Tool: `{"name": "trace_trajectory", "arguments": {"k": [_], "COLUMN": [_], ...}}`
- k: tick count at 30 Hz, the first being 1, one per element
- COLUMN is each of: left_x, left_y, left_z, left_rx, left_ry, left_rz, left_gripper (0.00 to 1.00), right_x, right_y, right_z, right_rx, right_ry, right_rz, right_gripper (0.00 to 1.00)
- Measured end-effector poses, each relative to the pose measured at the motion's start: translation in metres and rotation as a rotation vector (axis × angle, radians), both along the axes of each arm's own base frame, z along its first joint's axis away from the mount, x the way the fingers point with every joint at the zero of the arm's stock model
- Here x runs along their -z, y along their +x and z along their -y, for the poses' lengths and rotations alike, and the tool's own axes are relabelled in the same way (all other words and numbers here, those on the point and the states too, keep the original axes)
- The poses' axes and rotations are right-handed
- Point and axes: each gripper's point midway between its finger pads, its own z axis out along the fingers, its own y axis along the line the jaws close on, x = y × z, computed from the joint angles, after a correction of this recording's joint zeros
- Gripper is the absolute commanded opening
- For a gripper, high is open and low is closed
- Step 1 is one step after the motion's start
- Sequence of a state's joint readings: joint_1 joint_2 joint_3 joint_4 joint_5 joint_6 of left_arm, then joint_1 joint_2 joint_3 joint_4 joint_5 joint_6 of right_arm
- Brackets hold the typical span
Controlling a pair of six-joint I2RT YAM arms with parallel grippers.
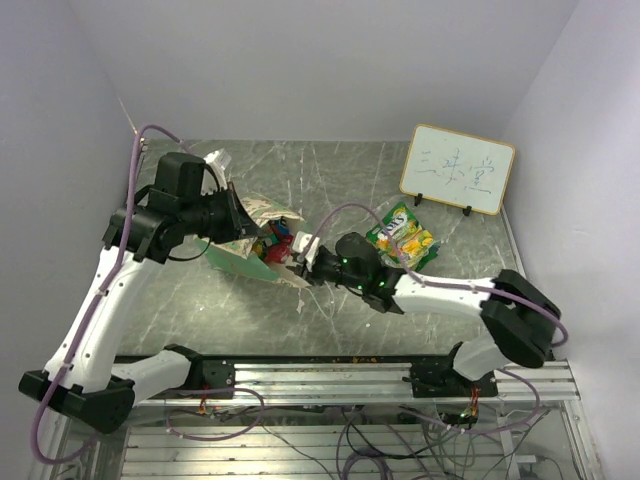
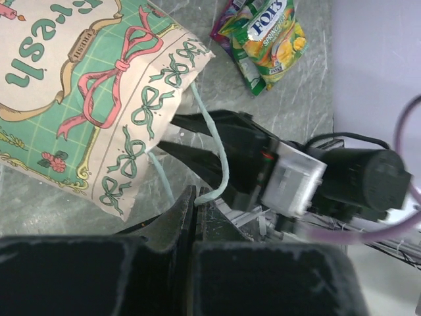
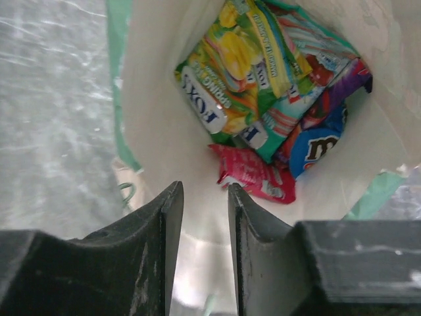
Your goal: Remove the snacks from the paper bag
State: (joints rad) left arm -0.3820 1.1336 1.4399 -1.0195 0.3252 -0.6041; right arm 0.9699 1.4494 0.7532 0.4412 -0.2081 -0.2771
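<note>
My left claw (image 2: 195, 192) clamps the paper bag (image 2: 85, 112) by its string handle (image 2: 222, 155). My right claw (image 3: 204, 191), slightly apart, faces the snacks (image 3: 263, 85) inside.

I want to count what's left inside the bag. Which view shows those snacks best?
Right wrist: it looks straight into the bag at the snacks. Top shows only a sliver of them; left wrist shows just the bag's outside.
</note>
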Motion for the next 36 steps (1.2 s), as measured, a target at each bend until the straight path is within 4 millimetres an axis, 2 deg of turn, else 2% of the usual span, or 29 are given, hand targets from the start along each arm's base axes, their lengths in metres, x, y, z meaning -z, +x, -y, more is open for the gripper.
{"name": "trace_trajectory", "arguments": {"k": [4,10,14,18,25,36], "left_x": [-0.004,-0.001,0.002,0.002,0.002,0.001], "left_y": [-0.008,-0.007,-0.005,-0.005,-0.006,-0.008], "left_z": [-0.002,0.001,0.004,0.006,0.006,0.005], "left_rx": [-0.013,-0.014,-0.011,-0.005,0.001,0.003], "left_ry": [-0.019,-0.031,-0.037,-0.046,-0.043,-0.044], "left_rz": [0.005,-0.022,-0.041,-0.047,-0.05,-0.046], "left_gripper": [0.07,0.07,0.07,0.07,0.07,0.07], "right_x": [0.012,0.013,0.013,0.003,0.002,0.018], "right_y": [0.021,0.062,0.086,0.107,0.125,0.144], "right_z": [-0.016,-0.044,-0.049,-0.05,-0.056,-0.063], "right_rx": [0.037,0.189,0.312,0.42,0.481,0.458], "right_ry": [-0.001,0.072,0.127,0.183,0.233,0.279], "right_rz": [0.112,0.245,0.29,0.335,0.359,0.306], "right_gripper": [0.33,0.31,0.26,0.26,0.28,0.37]}}
